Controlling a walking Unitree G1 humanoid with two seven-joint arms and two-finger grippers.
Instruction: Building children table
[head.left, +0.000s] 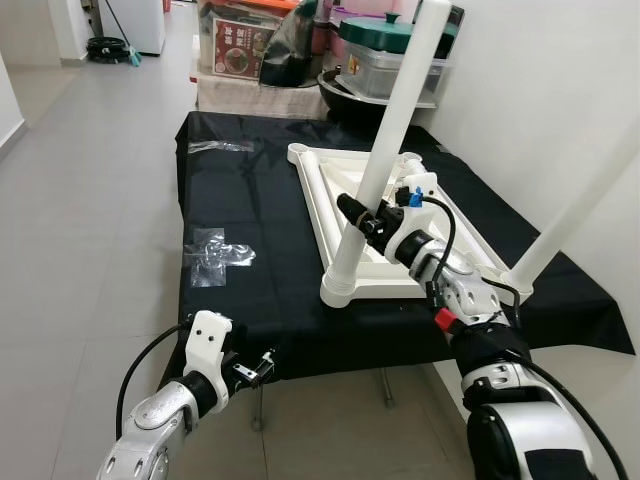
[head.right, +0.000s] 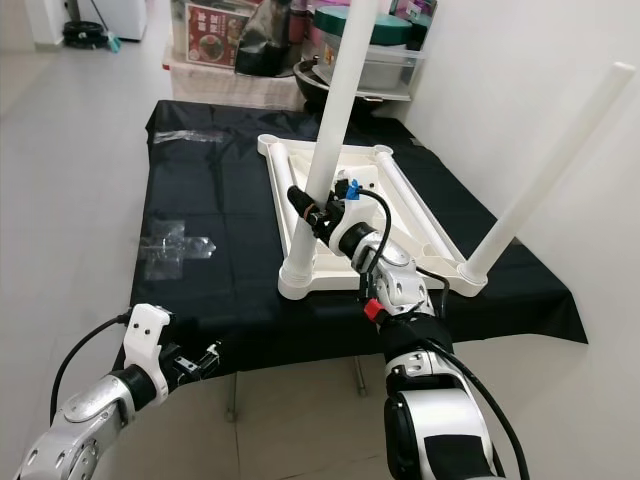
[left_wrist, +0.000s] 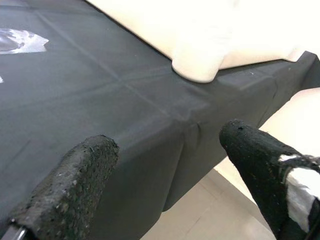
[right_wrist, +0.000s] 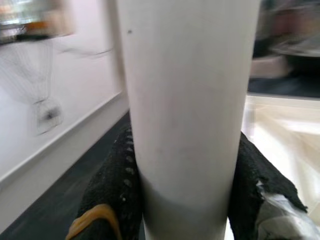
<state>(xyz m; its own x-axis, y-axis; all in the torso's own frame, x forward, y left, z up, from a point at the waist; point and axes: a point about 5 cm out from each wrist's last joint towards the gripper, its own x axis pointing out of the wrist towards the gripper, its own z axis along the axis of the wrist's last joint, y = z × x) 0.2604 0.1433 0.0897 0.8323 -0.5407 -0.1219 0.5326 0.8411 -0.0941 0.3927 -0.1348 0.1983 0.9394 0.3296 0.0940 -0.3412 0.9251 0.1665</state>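
Gripping a white table leg (head.left: 395, 130), the right gripper (head.left: 358, 216) has its fingers (right_wrist: 114, 185) clamped on either side of the tube, low on its length. That leg stands tilted in the near left corner socket of the upturned white tabletop frame (head.left: 325, 205), which lies on the black cloth (head.left: 250, 200) of a low table. A second leg (head.right: 550, 170) rises from the near right corner, leaning right. Left gripper (head.left: 262, 364) hovers off the cloth's near edge, fingers (left_wrist: 70, 190) spread apart, holding nothing. Clear plastic wrap (head.left: 212, 254) lies left on the cloth. Storage boxes (head.left: 240, 40) crowd the far end.
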